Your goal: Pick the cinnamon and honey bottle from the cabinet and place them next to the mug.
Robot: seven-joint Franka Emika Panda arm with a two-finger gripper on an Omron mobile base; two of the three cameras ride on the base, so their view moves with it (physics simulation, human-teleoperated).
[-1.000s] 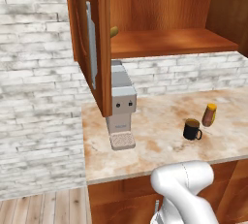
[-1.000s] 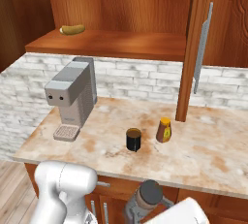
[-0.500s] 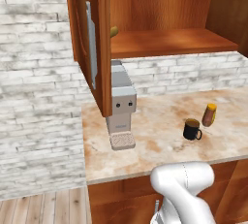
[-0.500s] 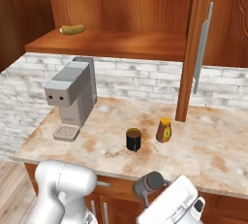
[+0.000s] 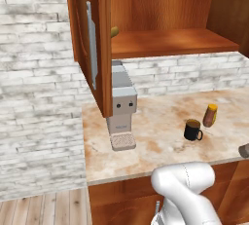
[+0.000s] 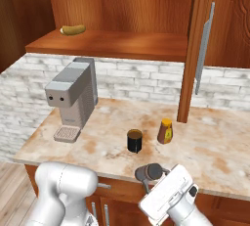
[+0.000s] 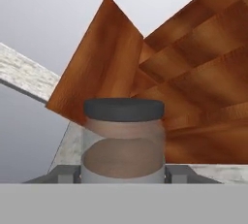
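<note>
Left to right, I log: a grey boxy coffee machine (image 6: 72, 97) on the speckled beige stone counter (image 6: 215, 146); a small yellow-green item (image 6: 73, 29), perhaps a pickle, on the shelf of the large reddish-brown wooden wall cabinet (image 6: 122, 44), its door with the long grey handle (image 6: 204, 49) swung open; the small black mug (image 6: 134, 141) of brown liquid; just beside it, the amber-brown honey bottle with yellow top (image 6: 165, 131), so that half looks done. Remaining: the slim grey cinnamon jar with dark cap (image 7: 124, 140), which my two-finger gripper (image 7: 123, 173) pinches low at the counter's front edge (image 6: 151, 172), not yet set down near the mug.
</note>
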